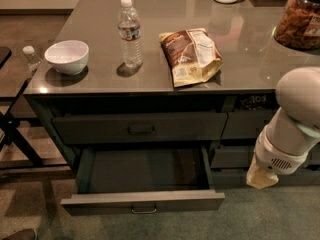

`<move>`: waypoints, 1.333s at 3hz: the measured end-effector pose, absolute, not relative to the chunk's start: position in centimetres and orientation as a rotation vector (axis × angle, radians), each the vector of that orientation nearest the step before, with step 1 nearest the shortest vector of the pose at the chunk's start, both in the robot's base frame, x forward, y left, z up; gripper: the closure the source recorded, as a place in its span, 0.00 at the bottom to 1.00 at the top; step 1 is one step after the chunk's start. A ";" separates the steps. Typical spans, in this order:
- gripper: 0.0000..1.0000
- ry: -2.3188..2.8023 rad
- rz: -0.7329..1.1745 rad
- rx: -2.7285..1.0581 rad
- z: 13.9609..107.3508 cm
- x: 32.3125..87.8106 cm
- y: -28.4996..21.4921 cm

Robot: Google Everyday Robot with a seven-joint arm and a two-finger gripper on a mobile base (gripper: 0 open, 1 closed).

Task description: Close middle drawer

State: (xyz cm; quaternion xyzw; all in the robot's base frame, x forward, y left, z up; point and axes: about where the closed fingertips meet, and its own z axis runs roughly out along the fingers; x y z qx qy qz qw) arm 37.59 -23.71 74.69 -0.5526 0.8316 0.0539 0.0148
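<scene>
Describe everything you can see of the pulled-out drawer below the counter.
The middle drawer is wide and dark grey. Its slim, low front panel carries a small centred metal bar handle. It stands pulled well out and level, and its shallow dark box is open to view with nothing showing inside. It sits directly under the closed, taller-fronted drawer. Nothing touches it: the gripper hangs off to its right, apart from the front panel.
</scene>
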 end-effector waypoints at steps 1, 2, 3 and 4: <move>1.00 2.626 0.194 -1.728 72.4 37.8 -23.7; 1.00 2.577 0.160 -1.737 74.6 38.5 -22.9; 1.00 2.576 0.157 -1.736 74.7 38.5 -22.9; 1.00 2.628 0.222 -1.706 71.1 37.5 -23.3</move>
